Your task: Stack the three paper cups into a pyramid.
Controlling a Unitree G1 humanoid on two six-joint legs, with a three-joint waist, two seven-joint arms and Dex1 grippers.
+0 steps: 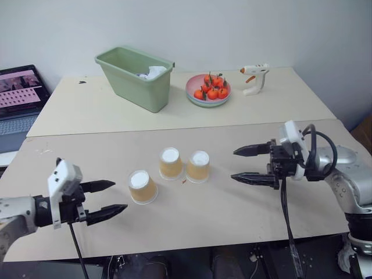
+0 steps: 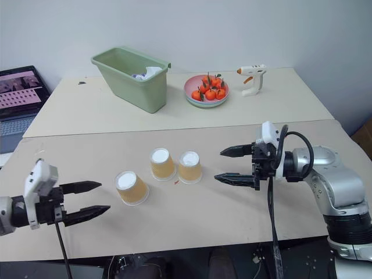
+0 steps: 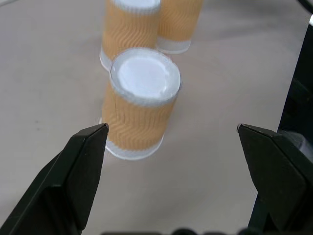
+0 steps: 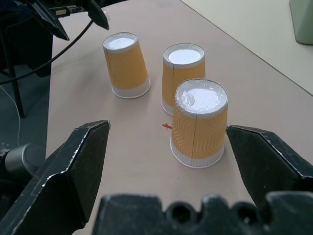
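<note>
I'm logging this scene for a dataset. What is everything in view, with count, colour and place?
paper cups: three, yellow-orange with white bases up, upside down on the near table; two close together in the middle, one apart toward the robot's left.
bin: one, pale green, on the far table toward the left, something white inside.
plate: one, pink, on the far table right of the bin.
small fruits: several, orange-red, on the plate.
glue gun: one, white with orange trigger, on the far table, right of the plate.
laptop: one, open, dark, at the far left edge.
tables: two, beige, near and far.
left hand: black fingers, open, pointing at the lone cup.
right hand: black fingers, open, beside the pair.
</note>
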